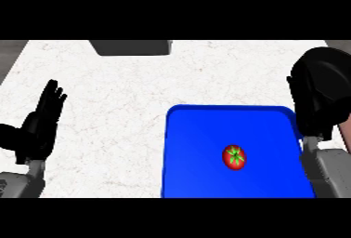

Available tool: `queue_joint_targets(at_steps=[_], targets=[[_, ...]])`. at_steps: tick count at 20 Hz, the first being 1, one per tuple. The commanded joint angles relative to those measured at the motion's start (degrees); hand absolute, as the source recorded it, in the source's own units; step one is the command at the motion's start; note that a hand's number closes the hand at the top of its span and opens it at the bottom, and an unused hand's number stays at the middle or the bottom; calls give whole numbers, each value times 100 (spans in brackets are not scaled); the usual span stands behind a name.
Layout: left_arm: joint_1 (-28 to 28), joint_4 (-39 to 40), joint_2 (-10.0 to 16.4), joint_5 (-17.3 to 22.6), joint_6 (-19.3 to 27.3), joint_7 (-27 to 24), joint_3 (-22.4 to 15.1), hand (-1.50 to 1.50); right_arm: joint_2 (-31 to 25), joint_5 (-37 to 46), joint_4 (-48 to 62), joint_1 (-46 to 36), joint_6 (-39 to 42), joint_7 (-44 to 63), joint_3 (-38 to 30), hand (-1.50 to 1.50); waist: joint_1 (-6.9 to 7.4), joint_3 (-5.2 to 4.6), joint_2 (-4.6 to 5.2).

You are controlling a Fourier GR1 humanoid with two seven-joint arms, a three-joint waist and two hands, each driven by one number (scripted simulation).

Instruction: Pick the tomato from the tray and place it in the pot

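Head view, as I am logging it: tomato (234, 157) is lying on the blue tray (198, 139), about midway between its left and right sides, untouched. Grey pot (132, 47) is sitting at the far edge of the white counter (109, 121), well apart from the tray. Left hand (41, 125) is resting at the left, fingers straight and upward, holding nothing. Right hand (321, 88) is showing by the tray's far right corner; whether it is spread or closed I cannot tell.

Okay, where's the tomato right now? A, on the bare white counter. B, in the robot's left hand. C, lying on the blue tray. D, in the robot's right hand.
C: the tomato lies on the blue tray, about midway between its left and right sides, with nothing holding it.
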Motion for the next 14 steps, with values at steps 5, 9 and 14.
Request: queue_joint_targets(at_steps=[5,9,14], targets=[[-368,-89,-311,45,-322,213,-448,0,845,-877,-369,-436,2972,577,2222,-150,657,6,53],[-210,-350,-604,188,-291,642,-769,0,-343,607,-858,-561,3565,-1165,2555,-150,217,5,-93],[-351,-300,-686,79,-48,819,-729,0,-1223,338,-758,-521,4967,-3313,1914,-150,101,3,-49]])
